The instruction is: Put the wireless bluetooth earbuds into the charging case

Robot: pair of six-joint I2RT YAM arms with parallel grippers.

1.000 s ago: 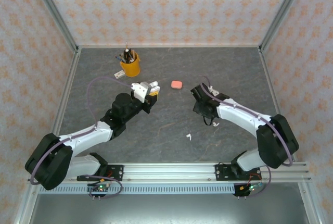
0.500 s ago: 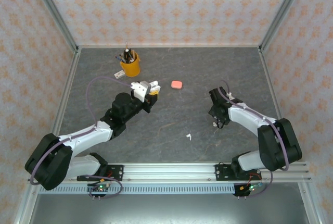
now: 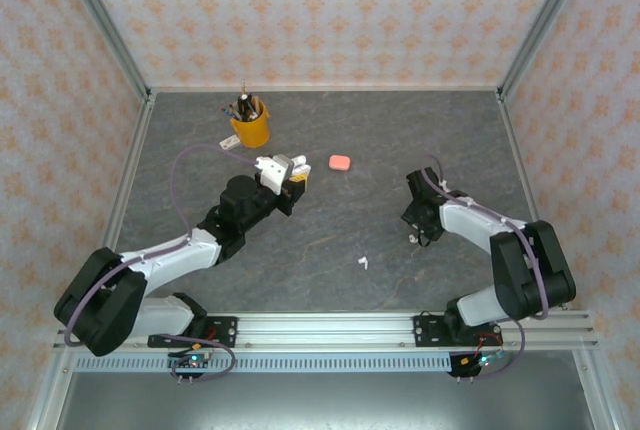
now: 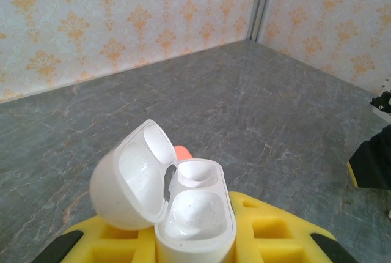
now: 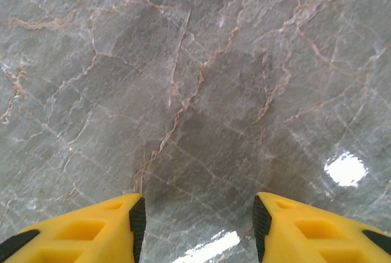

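The step in hand looks like fetching an earbud for a case that is ready to take it. The left hand [image 3: 290,178] is pressed shut on a small rounded white plastic charging case [image 4: 194,211], held up off the grey marble-patterned worktop [image 3: 330,220]. Its domed lid [image 4: 129,180] is swung open and both wells look empty in the left wrist view. The right hand [image 5: 195,217] hangs low over bare worktop with its yellow fingers [image 5: 91,229] spread and nothing between them. A tiny white stemmed earbud [image 3: 363,262] lies loose on the worktop between the two arms. A second small white piece [image 3: 412,238], probably another earbud, lies just beside the right hand. A salmon-pink rounded case [image 3: 340,162] rests on the worktop near the white one. The next move, I judge, calls for the right hand to centre over the nearer white piece, pinch it cleanly, and carry it to an open well.
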